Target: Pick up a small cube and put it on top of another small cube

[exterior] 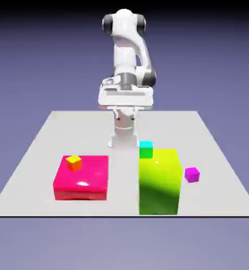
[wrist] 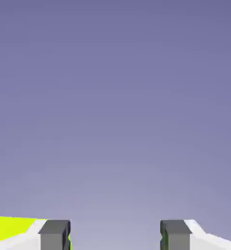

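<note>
Lime block point(exterior: 158, 182) and pink slab point(exterior: 81, 177) at the table's point(exterior: 37, 153) near edge.
Exterior view: an orange cube point(exterior: 73, 163) sits on the slab; the small cube point(exterior: 146, 150) rests on top of the lime block; a magenta cube point(exterior: 192, 174) lies to the exterior view's right; hand view: only blue-violet backdrop, a lime sliver, and the gripper point(wrist: 115, 235) with fingers point(wrist: 53, 235) parted, holding nothing.

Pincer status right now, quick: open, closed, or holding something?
Pincer: open, nothing between its fingertips; only backdrop shows in the gap.
</note>
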